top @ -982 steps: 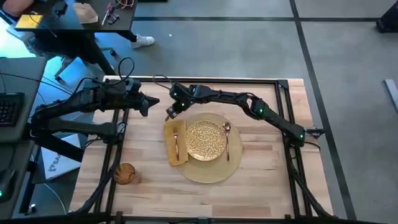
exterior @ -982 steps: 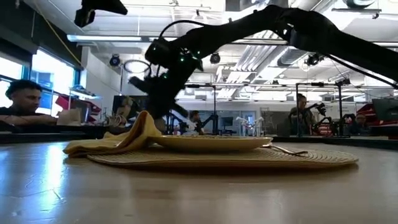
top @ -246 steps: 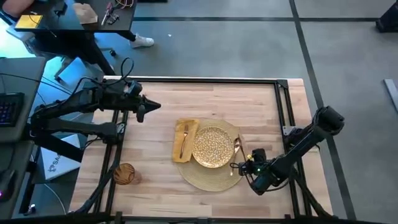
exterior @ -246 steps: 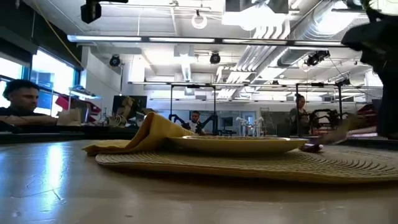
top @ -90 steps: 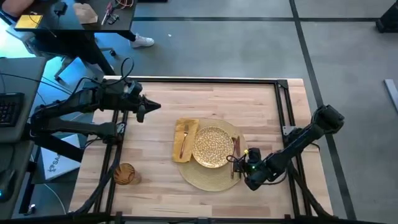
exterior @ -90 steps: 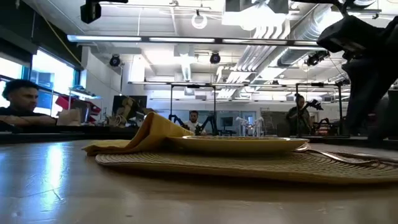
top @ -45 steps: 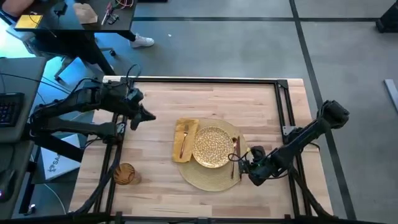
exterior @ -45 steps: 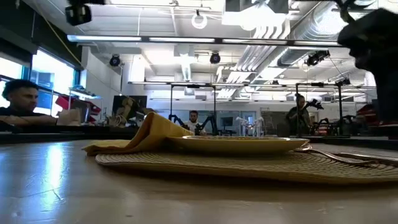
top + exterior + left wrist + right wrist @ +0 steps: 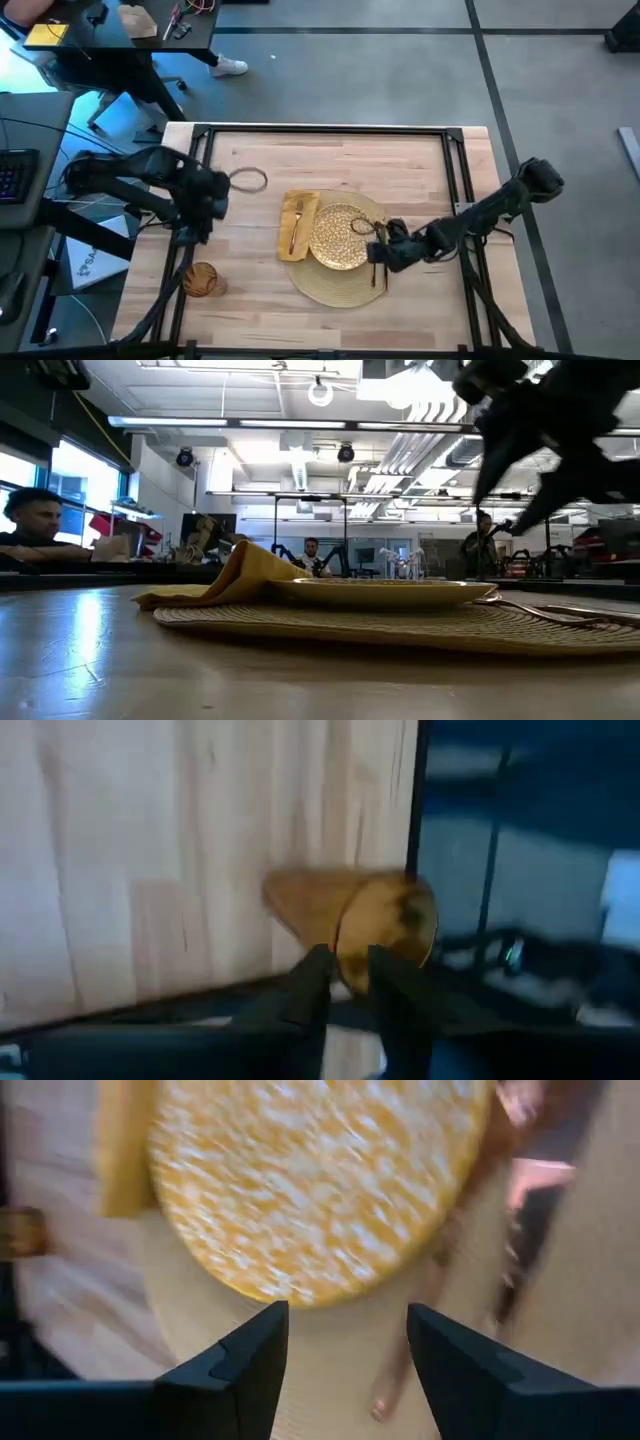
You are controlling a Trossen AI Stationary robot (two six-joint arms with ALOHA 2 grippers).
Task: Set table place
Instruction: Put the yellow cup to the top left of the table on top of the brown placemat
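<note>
The amber tumbler (image 9: 201,279) is being kept at the table's (image 9: 330,150) near-left edge, with the left gripper (image 9: 203,222) being held just above it, fingers narrowly parted and empty. The napkin (image 9: 290,226), gold plate (image 9: 340,236) and mat (image 9: 330,285) are being seen mid-table. The right gripper (image 9: 374,246) is being held released over the cutlery (image 9: 380,268) beside the plate.

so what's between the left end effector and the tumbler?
Nothing: high view shows only bare table between the left end effector and the amber tumbler. Left wrist view agrees.
</note>
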